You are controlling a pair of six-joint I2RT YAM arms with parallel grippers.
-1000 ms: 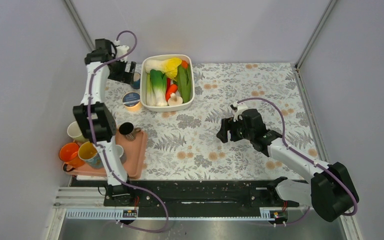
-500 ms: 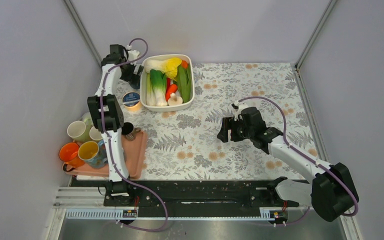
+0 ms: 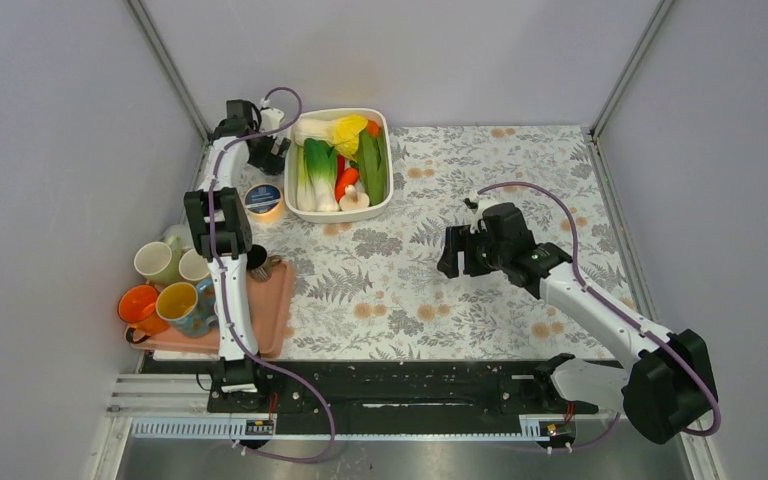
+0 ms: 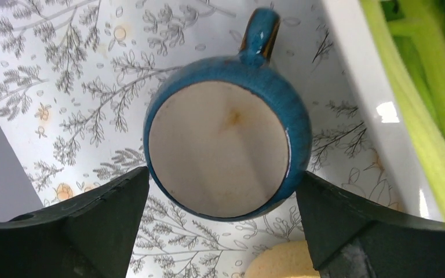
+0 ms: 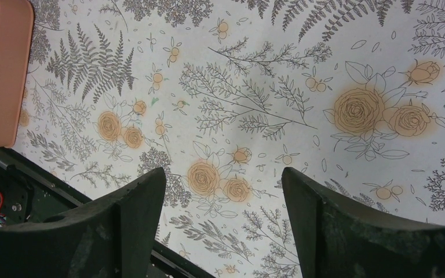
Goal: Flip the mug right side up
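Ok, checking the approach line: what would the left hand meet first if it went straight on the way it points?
The blue glazed ceramic mug, whose pale round face lies between the fingers of the open left hand. How far off it is, the view does not show.

I see the mug (image 4: 226,145) just left of the vegetable dish (image 3: 336,216). The round tub (image 3: 262,198) sits left and nearer the arms' bases, and the tray (image 3: 270,310) is farther that way.

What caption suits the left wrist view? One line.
Open left gripper over the blue mug, pale base up, beside the white dish.
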